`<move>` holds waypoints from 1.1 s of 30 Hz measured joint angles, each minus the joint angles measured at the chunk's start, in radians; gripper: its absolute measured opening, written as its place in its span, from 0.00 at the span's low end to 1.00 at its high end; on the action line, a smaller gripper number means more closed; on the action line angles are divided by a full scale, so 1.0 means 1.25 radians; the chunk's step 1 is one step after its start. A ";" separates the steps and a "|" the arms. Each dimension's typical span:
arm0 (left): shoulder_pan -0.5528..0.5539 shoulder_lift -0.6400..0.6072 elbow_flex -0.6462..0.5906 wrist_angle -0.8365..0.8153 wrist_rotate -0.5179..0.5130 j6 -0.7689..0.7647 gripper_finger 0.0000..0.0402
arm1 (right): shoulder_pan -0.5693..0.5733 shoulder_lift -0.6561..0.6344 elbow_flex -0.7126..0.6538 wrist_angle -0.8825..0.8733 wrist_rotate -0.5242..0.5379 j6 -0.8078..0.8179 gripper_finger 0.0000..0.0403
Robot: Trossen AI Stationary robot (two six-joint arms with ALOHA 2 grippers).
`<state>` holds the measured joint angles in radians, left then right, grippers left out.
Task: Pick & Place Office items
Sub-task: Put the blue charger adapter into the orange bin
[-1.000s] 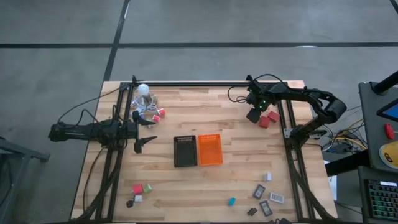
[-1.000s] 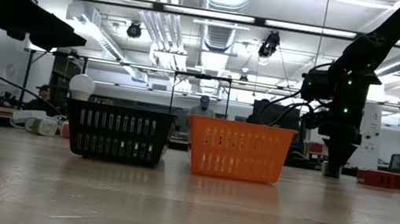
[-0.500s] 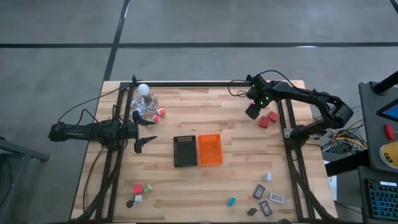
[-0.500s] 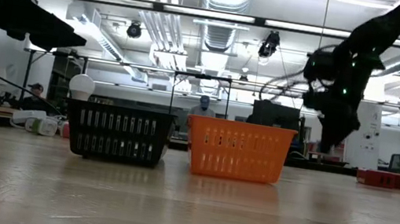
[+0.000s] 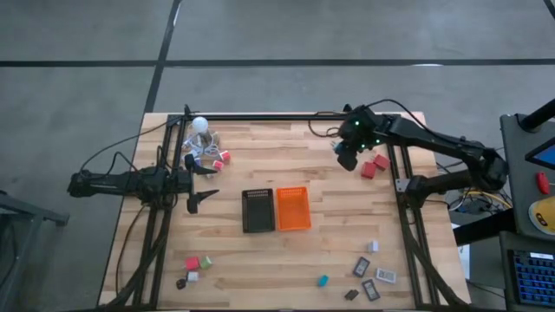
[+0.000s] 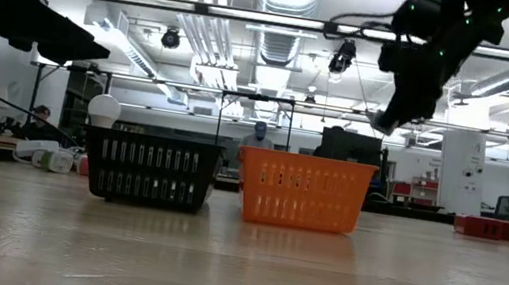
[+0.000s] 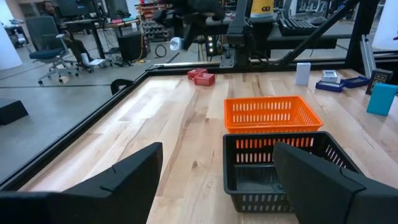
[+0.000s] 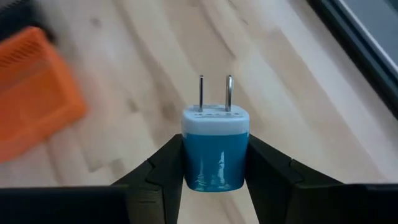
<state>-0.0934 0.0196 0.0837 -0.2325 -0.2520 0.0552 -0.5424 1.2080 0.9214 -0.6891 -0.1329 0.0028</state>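
The orange tray [image 5: 292,209] sits mid-table beside a black tray [image 5: 257,211]. Beyond it, the right gripper [image 5: 346,159] pinches a blue plug [image 8: 215,149] aloft, probably for carrying trayward. The left gripper [image 5: 203,185], fingers spread and empty, waits alongside.

Bare wooden counter [image 5: 260,165] lies open between the two arms. Mid-counter, the black tray [image 5: 257,211] and orange tray [image 5: 293,209] stand side by side, a small gap between them. Two red blocks [image 5: 374,165] sit near the right tool [image 5: 346,159].
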 joint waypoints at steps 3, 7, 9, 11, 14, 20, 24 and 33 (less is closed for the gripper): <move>0.000 0.000 0.000 0.000 0.000 0.000 0.77 | 0.055 0.007 0.009 0.019 0.000 0.018 0.34; 0.000 0.000 0.000 0.000 0.000 0.000 0.77 | 0.129 0.022 0.009 0.078 0.000 0.024 0.34; 0.000 0.000 0.000 0.000 0.000 0.000 0.77 | 0.166 0.033 0.009 0.112 0.000 0.040 0.34; 0.000 0.000 0.000 0.000 0.000 0.000 0.77 | 0.200 0.047 0.009 0.137 0.000 0.054 0.34; 0.000 0.000 0.000 0.000 0.000 0.000 0.77 | 0.252 0.068 0.011 0.151 0.000 0.061 0.34; 0.000 0.000 0.000 0.000 0.000 0.000 0.77 | 0.313 0.121 0.028 0.183 0.003 0.075 0.34; 0.000 0.000 0.000 0.000 0.000 0.000 0.77 | 0.335 0.180 0.057 0.186 0.003 0.100 0.34; 0.000 0.000 0.000 0.000 0.000 0.000 0.77 | 0.368 0.333 0.152 0.175 0.003 0.082 0.34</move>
<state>-0.0936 0.0197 0.0837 -0.2325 -0.2521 0.0551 -0.0822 1.6246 1.1108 -0.4701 -0.1291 0.1055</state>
